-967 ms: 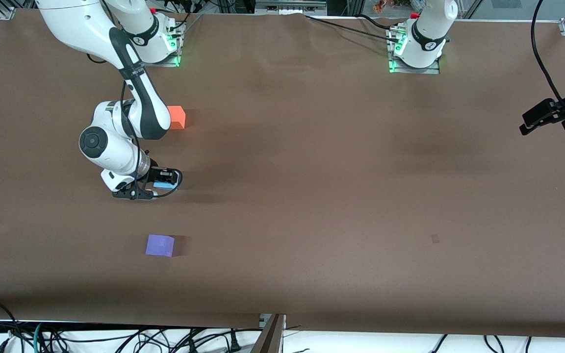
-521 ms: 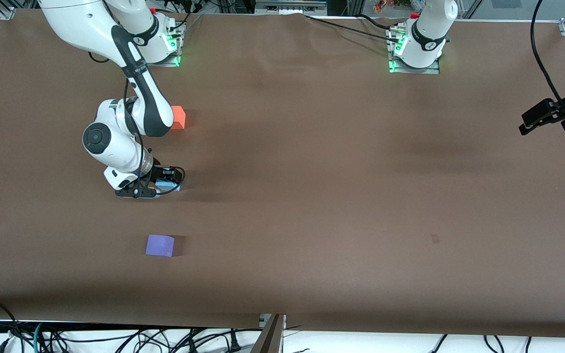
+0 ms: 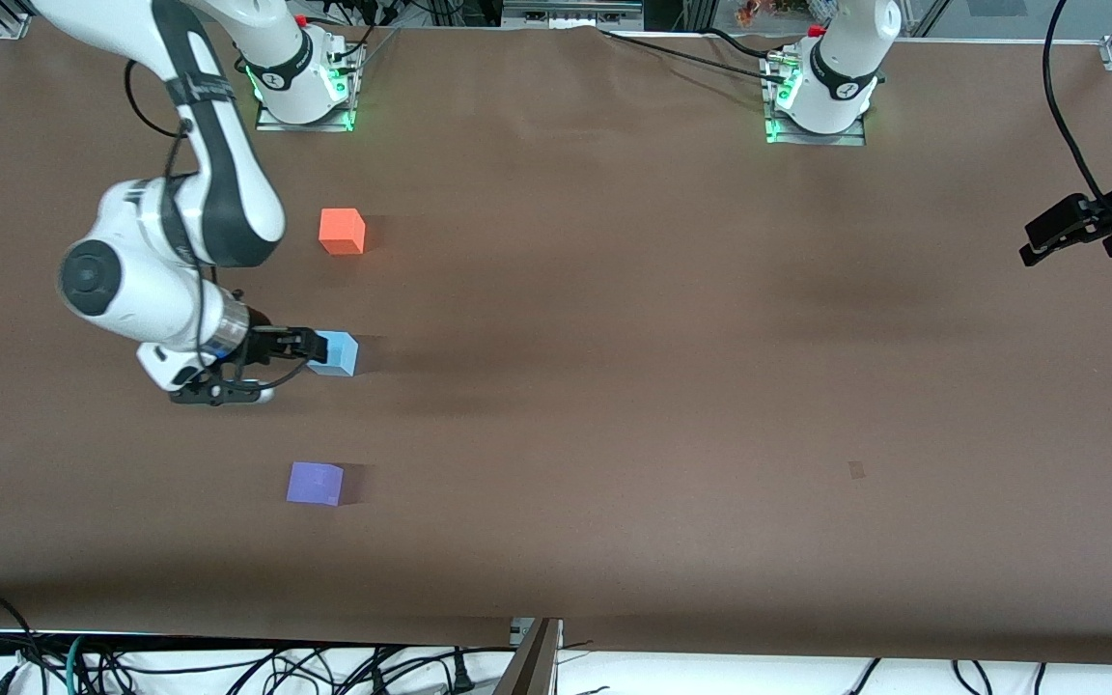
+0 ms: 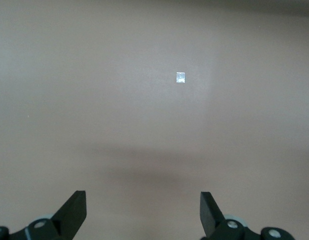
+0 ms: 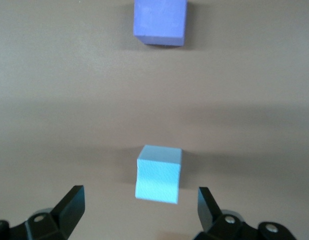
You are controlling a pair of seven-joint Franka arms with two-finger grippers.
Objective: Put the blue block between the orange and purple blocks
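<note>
- Blue block (image 3: 335,352) down on the brown table (image 3: 614,386), sitting free between the orange block (image 3: 342,231) and the purple block (image 3: 315,483): orange farther from the front camera, purple nearer, all three roughly in one line toward the right arm's end of the table.
- Looks like the placement asked for; nothing touching the cube, gaps either side fairly even by eye.
- Right gripper (image 3: 300,346) up above the blue block, well clear of the table, fingers spread wide and empty. Judged a release posture: jaws apart so the cube stays put.
- Right wrist view fills in what the front view cannot: blue block (image 5: 159,173) standing clear between the two dark fingertips (image 5: 70,205), neither one in contact, purple block (image 5: 160,21) straight ahead. Orange block absent from that view.
- Front view alone gives all three cubes at once, so only there can the lineup be checked.
- Left gripper (image 4: 143,210) waiting well apart at the left arm's end, fingers wide, nothing held; its wrist view shows bare table and a tiny pale mark (image 4: 180,77).
</note>
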